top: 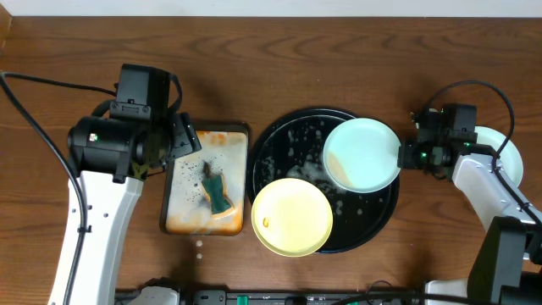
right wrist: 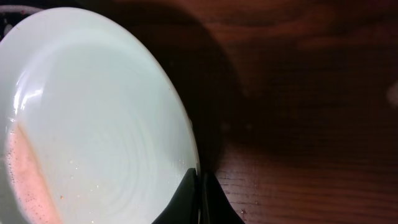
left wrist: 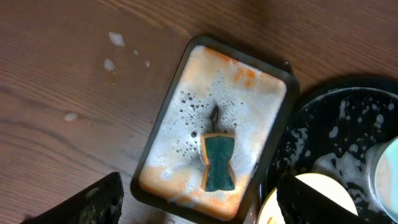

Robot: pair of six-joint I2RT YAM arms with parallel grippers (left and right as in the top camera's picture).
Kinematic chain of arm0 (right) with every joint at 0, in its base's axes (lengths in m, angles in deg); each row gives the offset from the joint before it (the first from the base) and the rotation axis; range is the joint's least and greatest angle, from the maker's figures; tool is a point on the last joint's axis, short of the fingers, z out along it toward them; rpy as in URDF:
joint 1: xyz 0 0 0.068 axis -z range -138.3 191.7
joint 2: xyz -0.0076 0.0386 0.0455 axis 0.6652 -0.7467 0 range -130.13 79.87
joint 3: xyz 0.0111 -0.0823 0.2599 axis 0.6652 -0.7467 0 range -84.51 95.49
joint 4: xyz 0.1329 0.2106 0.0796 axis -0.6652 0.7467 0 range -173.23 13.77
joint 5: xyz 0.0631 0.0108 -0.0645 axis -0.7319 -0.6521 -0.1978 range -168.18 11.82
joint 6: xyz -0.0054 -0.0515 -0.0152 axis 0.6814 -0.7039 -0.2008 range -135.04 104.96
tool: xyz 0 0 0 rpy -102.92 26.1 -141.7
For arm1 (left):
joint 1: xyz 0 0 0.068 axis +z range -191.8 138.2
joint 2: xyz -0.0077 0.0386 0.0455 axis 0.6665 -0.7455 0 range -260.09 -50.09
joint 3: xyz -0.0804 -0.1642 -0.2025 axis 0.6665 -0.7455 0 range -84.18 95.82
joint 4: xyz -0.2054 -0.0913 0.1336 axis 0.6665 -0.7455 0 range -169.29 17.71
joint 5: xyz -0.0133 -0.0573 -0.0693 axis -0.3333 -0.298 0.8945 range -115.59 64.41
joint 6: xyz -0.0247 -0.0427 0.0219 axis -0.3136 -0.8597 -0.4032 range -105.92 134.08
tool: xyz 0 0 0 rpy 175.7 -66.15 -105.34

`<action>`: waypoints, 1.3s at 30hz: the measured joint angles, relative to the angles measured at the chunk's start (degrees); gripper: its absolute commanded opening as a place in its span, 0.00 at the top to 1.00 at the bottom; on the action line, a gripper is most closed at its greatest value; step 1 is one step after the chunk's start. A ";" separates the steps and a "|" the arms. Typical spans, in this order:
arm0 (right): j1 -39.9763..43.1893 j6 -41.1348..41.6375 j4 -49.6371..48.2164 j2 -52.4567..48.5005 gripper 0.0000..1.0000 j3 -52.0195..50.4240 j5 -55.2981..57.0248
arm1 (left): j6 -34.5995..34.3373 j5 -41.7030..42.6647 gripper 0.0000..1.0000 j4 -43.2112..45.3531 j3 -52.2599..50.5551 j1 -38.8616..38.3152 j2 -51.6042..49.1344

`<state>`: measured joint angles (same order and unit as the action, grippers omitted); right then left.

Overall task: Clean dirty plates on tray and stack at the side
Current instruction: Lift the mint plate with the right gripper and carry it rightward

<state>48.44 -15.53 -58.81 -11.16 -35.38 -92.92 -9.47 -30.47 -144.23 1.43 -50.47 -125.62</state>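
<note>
The black round tray (top: 271,152) holds foam and water. A mint-blue plate (top: 362,154) is tilted over the tray's right side. My right gripper (top: 405,157) is shut on its right rim; the right wrist view shows the fingers (right wrist: 199,190) pinching the plate (right wrist: 93,118), which has an orange smear at its left. A pale yellow plate (top: 292,218) with a small orange mark lies over the tray's front-left rim. Another pale plate (top: 500,146) lies on the table at the far right, partly hidden by the right arm. My left gripper (top: 188,144) (left wrist: 205,205) is open and empty above the rectangular tray.
A rectangular tray (top: 207,140) (left wrist: 186,87) with orange-stained foam holds a green sponge (top: 218,193) (left wrist: 219,163), left of the black tray (left wrist: 348,118). Foam drops lie on the wood (left wrist: 115,40). Cables run at both sides.
</note>
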 measured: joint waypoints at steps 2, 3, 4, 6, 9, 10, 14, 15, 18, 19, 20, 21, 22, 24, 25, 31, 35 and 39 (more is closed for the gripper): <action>-0.02 0.00 0.02 0.26 0.99 0.00 0.24 | 0.02 0.02 0.18 -0.02 0.02 0.00 0.00; 0.00 0.00 0.02 0.44 0.99 0.00 0.42 | 0.02 0.04 0.18 0.00 0.00 0.00 0.00; 0.00 -0.04 0.07 0.70 0.99 0.00 0.50 | 0.00 0.04 0.17 -0.02 0.00 0.00 0.00; 0.00 -0.28 0.17 1.20 0.93 0.00 0.63 | 0.04 0.02 0.16 0.00 0.00 0.00 0.00; 0.00 -1.57 0.13 1.36 0.71 0.00 0.92 | 0.02 0.04 0.16 -0.02 0.00 0.00 0.00; 0.00 -2.03 0.09 1.36 0.68 0.00 1.05 | 0.02 0.04 0.15 -0.02 0.00 0.00 0.00; 0.00 -4.11 -1.36 1.14 0.73 0.00 1.25 | 0.02 0.04 0.15 -0.02 0.00 0.00 0.00; 0.00 -4.44 -2.01 0.72 0.77 0.00 1.31 | 0.02 0.04 0.15 -0.02 0.00 0.00 0.00; -0.02 -5.09 -3.30 -1.09 0.82 0.02 1.60 | 0.02 0.04 0.15 -0.02 0.00 0.00 0.00; 0.00 -5.20 -3.67 -1.75 0.82 0.00 1.66 | 0.02 0.04 0.15 -0.02 0.00 0.00 0.00; 0.00 -5.20 -4.04 -2.49 0.82 0.00 1.73 | 0.02 0.04 0.15 -0.02 0.00 0.00 0.00; 0.00 -5.20 -4.31 -2.95 0.82 0.00 1.70 | 0.02 0.04 0.15 -0.02 0.00 0.00 0.00; -0.02 -5.20 -4.59 -3.41 0.81 0.00 1.64 | 0.02 0.04 0.15 -0.02 0.00 0.00 0.00; -0.02 -5.22 -4.81 -3.82 0.87 0.02 1.36 | 0.02 0.04 0.15 -0.02 0.00 0.00 0.00; -0.02 -5.35 -4.87 -3.91 0.98 0.02 1.03 | 0.02 0.04 0.15 -0.02 0.00 0.00 0.00; -0.04 -5.46 -5.05 -3.58 0.99 0.42 0.22 | 0.02 0.04 0.15 -0.02 0.00 0.00 0.00; -0.02 -5.42 -4.55 -1.14 0.99 0.42 1.25 | 0.02 0.04 0.15 -0.02 0.00 0.00 0.00; -0.48 -5.44 -3.89 6.93 0.99 0.42 3.02 | 0.02 0.04 0.15 -0.02 0.00 0.00 0.00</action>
<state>47.96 -20.97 -62.70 -4.23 -34.97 -89.90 -9.45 -30.43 -144.25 1.43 -50.47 -125.62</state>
